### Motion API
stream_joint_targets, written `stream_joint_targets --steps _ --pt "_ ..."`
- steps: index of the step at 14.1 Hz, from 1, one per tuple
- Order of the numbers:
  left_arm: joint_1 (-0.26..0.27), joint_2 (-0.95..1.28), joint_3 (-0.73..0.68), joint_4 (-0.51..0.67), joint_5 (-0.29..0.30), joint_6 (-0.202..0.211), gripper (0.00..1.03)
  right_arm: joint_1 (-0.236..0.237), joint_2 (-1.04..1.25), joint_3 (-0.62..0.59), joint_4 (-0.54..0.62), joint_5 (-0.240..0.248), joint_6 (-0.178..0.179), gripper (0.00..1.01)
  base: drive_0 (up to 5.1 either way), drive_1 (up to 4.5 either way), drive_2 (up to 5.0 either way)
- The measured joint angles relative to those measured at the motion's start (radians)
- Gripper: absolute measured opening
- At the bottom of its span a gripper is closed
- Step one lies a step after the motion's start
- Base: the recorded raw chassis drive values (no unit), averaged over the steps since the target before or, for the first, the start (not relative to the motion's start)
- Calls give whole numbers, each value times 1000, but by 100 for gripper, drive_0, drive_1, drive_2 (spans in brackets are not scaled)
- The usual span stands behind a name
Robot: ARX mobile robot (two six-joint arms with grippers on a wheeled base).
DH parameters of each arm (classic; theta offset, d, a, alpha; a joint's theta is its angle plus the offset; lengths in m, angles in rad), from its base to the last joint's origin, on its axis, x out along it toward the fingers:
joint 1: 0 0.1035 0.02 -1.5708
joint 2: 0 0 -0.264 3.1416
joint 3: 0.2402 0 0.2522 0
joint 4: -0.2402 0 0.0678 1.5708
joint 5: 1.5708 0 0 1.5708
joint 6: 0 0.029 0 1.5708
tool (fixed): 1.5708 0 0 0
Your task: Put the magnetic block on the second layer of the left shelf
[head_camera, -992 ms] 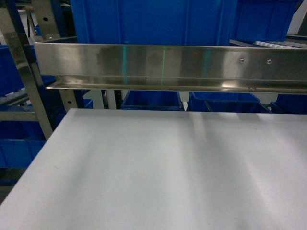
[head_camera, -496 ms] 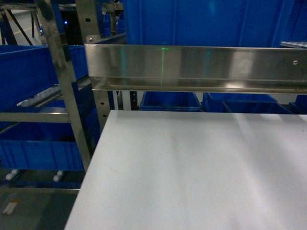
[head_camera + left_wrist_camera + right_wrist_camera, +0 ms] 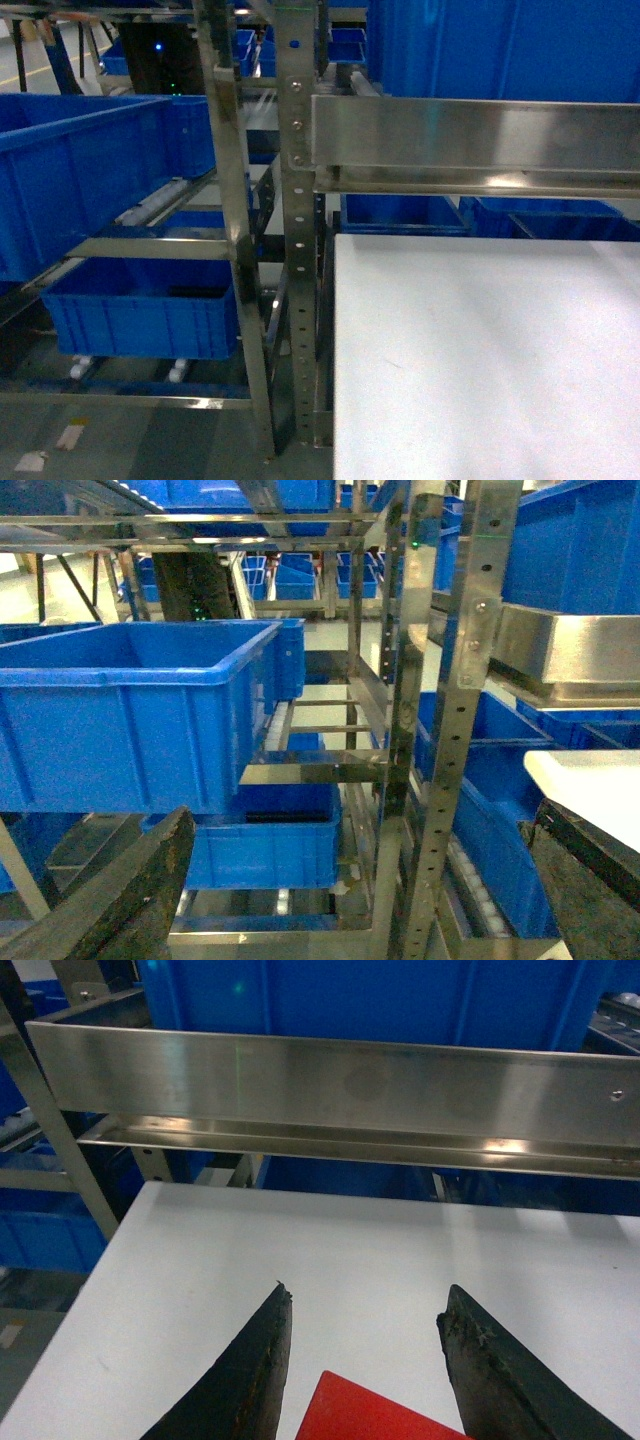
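Head view swung leftward, exposing left shelf second layer (image 3: 150, 248); right gripper (image 3: 365, 1335) jaws apart around magnetic block (image 3: 375, 1412)

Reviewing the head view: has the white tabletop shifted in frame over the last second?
Yes. The white tabletop and steel rail have slid right together, uncovering the left shelf; the camera turned left, not the table.

A: How is the light?

B: Bright and neutral overall. The steel rail (image 3: 480, 135) carries soft glare streaks, and the white tabletop (image 3: 490, 360) shows broad pale bands with faint shadows between.

A: Sharpness?

B: Mostly clear. In the left wrist view the blue bin (image 3: 130, 715) is fairly sharp, while the dark fingers (image 3: 110, 900) at the bottom are blurred.
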Motion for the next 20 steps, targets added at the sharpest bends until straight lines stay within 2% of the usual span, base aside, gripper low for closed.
stream_joint_targets --steps 20 --pt "0 0 0 -2 -1 0 98 0 -3 -2 1 0 0 41 -499 246 246"
